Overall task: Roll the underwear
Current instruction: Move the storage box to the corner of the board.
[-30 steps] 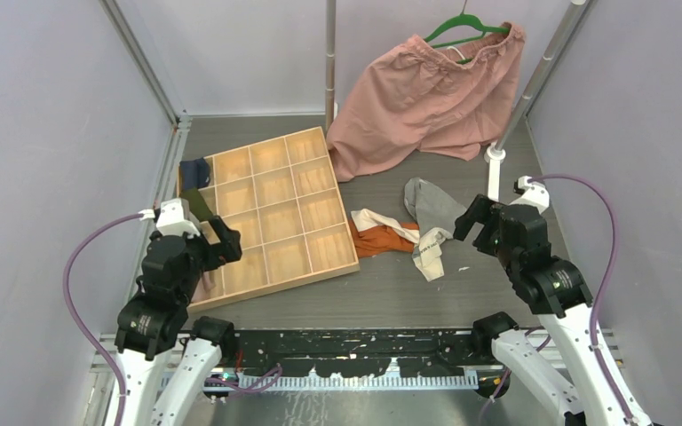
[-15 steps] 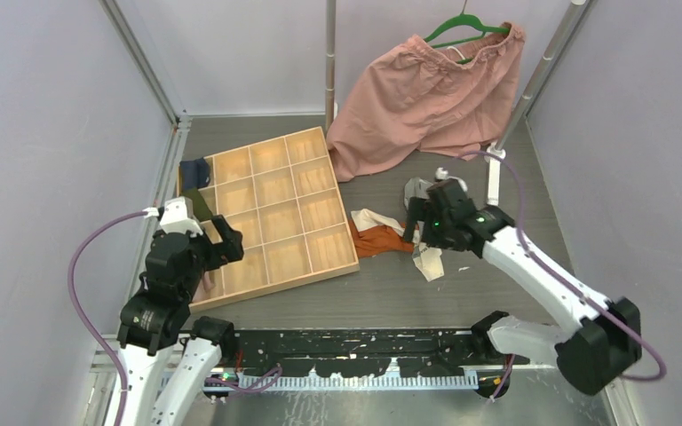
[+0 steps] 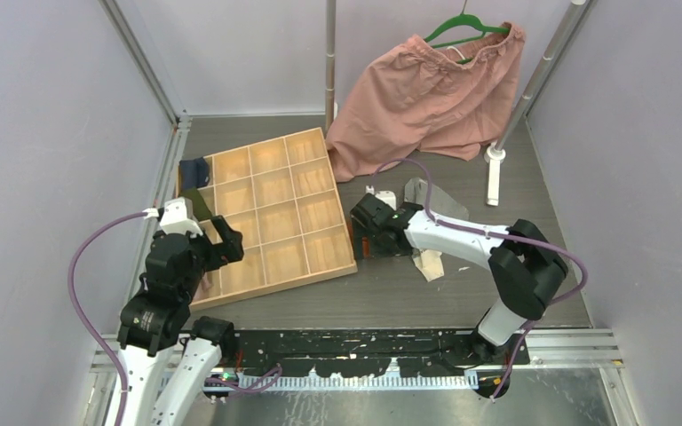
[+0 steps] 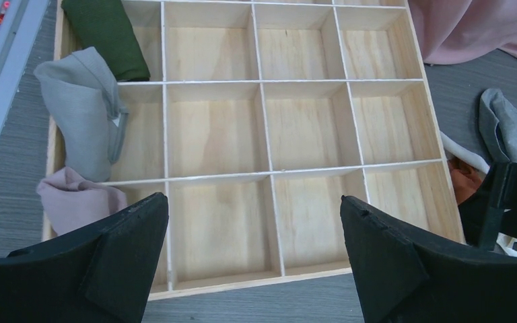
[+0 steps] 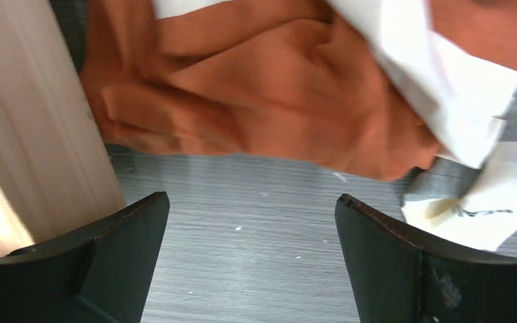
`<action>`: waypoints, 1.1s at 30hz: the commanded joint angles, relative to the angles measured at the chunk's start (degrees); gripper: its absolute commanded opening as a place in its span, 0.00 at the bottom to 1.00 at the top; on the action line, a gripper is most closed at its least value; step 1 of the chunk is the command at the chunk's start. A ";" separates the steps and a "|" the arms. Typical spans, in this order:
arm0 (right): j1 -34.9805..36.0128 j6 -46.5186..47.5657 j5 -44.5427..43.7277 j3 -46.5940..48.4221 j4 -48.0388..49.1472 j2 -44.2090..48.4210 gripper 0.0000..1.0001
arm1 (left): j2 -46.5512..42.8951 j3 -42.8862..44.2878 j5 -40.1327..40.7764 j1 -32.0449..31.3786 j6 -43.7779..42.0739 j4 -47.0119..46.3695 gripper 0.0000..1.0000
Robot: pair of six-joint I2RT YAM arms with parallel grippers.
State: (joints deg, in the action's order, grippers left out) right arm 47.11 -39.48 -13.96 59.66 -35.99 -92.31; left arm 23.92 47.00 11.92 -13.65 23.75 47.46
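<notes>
The rust-orange underwear with cream-white trim lies crumpled on the table beside the tray's right wall. My right gripper hangs open just short of it, over bare table, with nothing between its fingers. In the top view this gripper covers most of the orange cloth. The grey underwear lies just right of it, its cream band trailing toward me. My left gripper is open over the tray's near edge, holding nothing.
A wooden compartment tray sits left of centre, with rolled cloths in its left column: dark green, grey, mauve. Big pink shorts hang from a green hanger at the back. Metal poles stand behind.
My right arm has swung from the right side across to the left and down, ending over the orange underwear next to the tray. The left arm has stayed put.
</notes>
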 commanded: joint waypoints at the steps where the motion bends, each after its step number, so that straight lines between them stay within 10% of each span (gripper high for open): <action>1: 4.99 -2.09 1.47 6.93 3.04 -2.64 1.00 | 0.07 0.18 -0.11 -0.15 0.41 -1.33 1.00; 22: 8.90 -0.43 17.29 31.98 8.89 -25.77 1.00 | 0.25 0.34 0.25 -0.15 0.60 -1.06 1.00; 33: 1.74 -8.83 39.79 18.22 37.86 -12.75 1.00 | 0.17 0.28 0.42 -0.15 0.77 -1.14 1.00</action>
State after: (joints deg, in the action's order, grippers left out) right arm 52.21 -43.35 15.27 78.81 -13.28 -110.39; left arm 23.99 47.03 11.99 -13.65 24.03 47.48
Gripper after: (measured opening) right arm 0.995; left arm 0.996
